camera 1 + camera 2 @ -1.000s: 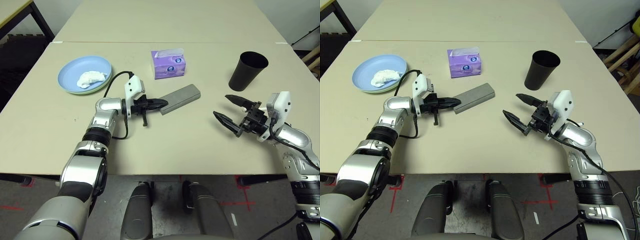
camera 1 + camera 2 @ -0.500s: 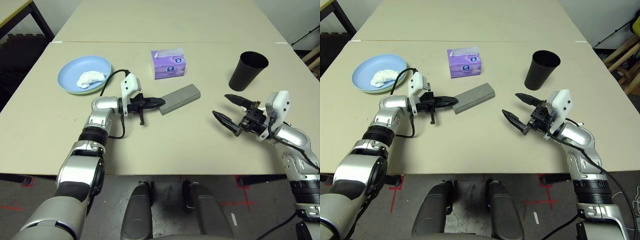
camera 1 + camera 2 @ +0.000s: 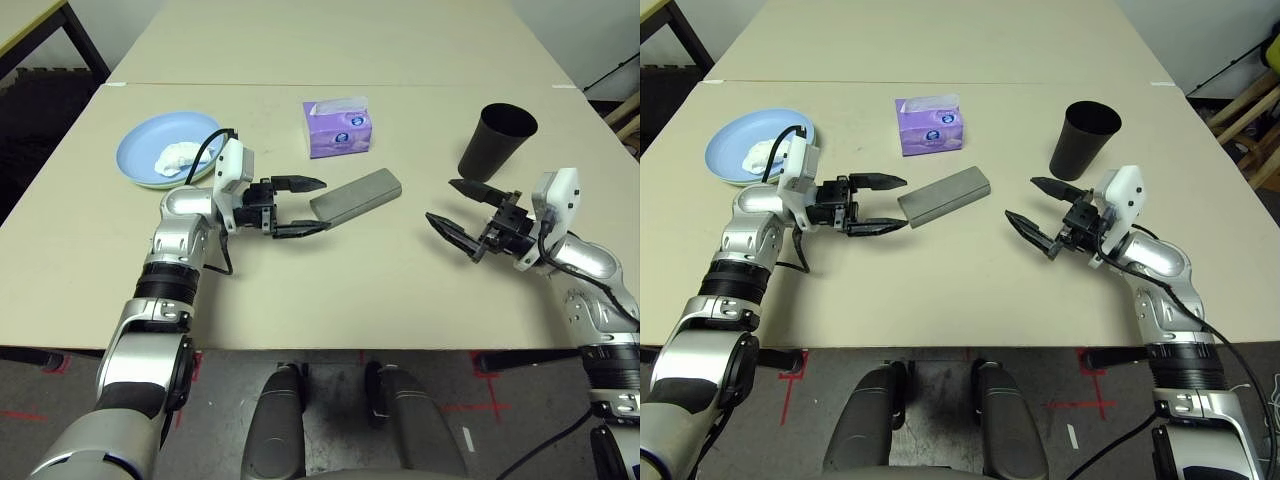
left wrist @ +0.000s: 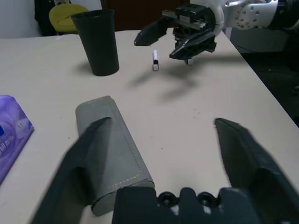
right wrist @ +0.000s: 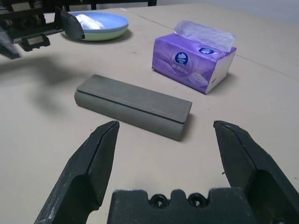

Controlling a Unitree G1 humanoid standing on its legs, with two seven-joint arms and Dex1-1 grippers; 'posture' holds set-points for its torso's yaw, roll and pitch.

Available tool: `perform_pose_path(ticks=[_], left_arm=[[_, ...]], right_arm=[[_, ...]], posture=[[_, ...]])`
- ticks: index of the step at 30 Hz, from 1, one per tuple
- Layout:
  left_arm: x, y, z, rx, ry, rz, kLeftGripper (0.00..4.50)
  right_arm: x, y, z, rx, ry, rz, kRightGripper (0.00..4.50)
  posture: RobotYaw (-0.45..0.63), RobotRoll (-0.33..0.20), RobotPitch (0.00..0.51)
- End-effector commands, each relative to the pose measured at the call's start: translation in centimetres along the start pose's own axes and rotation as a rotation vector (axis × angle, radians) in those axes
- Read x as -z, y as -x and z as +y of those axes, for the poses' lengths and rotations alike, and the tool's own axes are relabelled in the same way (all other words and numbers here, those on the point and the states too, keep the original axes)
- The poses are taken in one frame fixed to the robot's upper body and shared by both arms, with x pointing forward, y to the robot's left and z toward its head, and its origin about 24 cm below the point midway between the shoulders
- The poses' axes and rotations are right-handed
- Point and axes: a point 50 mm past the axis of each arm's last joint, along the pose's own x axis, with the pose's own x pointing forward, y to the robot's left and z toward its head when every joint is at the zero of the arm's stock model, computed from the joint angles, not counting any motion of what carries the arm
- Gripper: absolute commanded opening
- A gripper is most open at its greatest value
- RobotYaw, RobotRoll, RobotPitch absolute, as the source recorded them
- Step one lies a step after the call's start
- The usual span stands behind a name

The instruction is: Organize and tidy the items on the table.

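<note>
Even overhead light falls across the matte beige table [image 3: 330, 280], leaving soft, short shadows beside the black cup [image 3: 496, 142] and under both arms. No glare shows. In the left wrist view, the near fingers [image 4: 84, 168] appear blurred, perhaps out of focus.

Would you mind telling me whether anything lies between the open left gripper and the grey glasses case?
Nothing visible does. The left gripper sits open just beside the near end of the grey glasses case, with bare table between them.
</note>
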Motion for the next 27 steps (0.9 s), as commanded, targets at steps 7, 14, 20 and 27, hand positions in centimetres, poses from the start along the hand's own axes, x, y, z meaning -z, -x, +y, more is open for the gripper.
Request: perform_pose_path(ticks=[7,14,20,27], left_arm=[[0.9,-1.2,-1.4,0.078,-0.035,-0.014,4.47],[0.7,-1.9,-1.5,0.073,-0.043,-0.045,4.47],[0.7,-2.2,-1.6,0.068,-0.046,-0.059,4.47],[0.6,-2.0,-1.9,0.052,-0.046,-0.068,4.47]], right_arm=[[-1.0,0.6,-0.7,-0.091,-0.009,0.166,4.5],[-3.2,2.2,-1.6,-0.248,0.232,0.56,4.5],[-4.2,3.9,-3.3,-0.447,0.373,0.885,4.5],[-5.4,4.5,-5.0,-0.601,0.533,1.138,4.5]], posture=[[0.08,0.0,0.195],[0.07,0.0,0.194],[0.07,0.0,0.204],[0.08,0.0,0.223]])
